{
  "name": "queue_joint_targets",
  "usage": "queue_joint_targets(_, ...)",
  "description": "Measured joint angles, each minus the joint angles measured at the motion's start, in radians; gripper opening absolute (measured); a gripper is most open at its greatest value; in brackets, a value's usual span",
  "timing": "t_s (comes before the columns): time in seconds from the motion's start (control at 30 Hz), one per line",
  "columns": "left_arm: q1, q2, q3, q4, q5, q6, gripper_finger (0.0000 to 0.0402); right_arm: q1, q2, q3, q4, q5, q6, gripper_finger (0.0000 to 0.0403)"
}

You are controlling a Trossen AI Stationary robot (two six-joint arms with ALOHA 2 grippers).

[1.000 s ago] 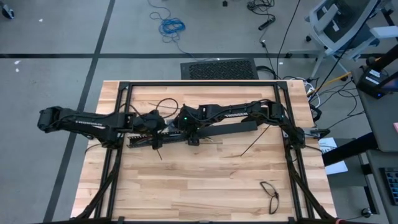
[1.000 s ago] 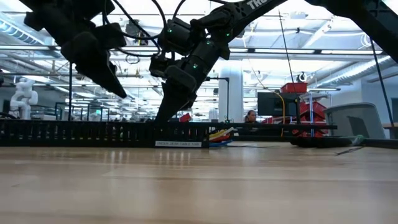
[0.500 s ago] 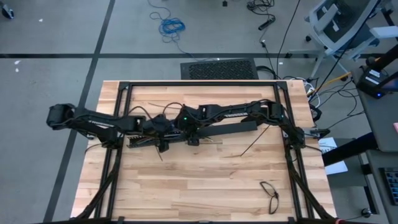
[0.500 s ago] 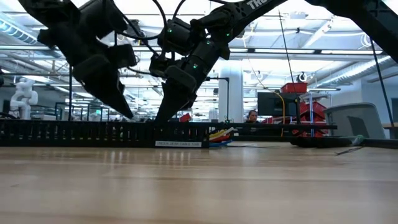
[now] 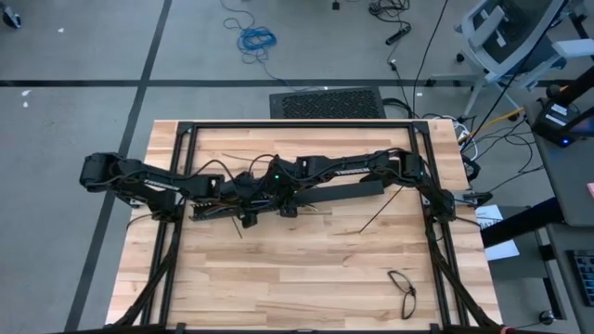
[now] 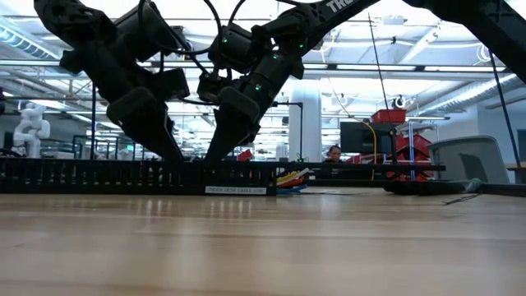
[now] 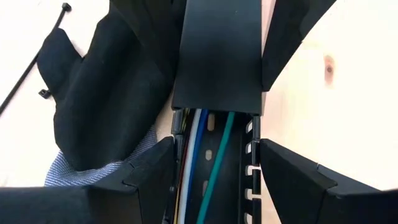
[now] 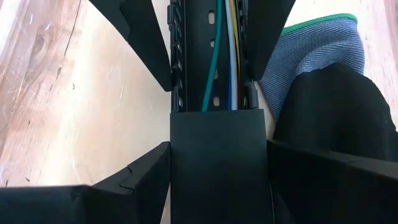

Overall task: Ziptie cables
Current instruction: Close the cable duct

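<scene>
High view: left tool [image 5: 249, 206] and right tool [image 5: 288, 199] are set close over the long black slotted plastic bar [image 5: 348, 192] on the wooden bench [image 5: 306, 269].
Left wrist view: fingers [image 7: 298, 180] are spread astride the bar; thin green, white and blue cables [image 7: 208, 168] lie inside; snagging is risked.
Right wrist view: fingers [image 8: 134, 180] are likewise spread; the black cover [image 8: 217, 162] may pinch the cables.

From overhead we look straight down on the whole table [image 5: 278, 278], both arms and the floor around it. At tabletop height we look level across the wood into the room behind, with the slotted bar [image 6: 107, 175] running across our view. From each wrist we look very close down between that arm's own fingers onto the same bar [image 7: 217, 56] [image 8: 217, 155] and the cables [image 7: 205, 168] [image 8: 217, 50] lying in it. All four views share the bar; the wrist views face it from opposite ends.
</scene>
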Motion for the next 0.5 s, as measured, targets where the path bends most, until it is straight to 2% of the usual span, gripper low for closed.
queue_joint_targets(0.5, -0.002, 0.040, 0.000, 0.046, -0.034, 0.045, 0.0231, 0.000, 0.000, 0.000, -0.001, 0.000, -0.002, 0.0242)
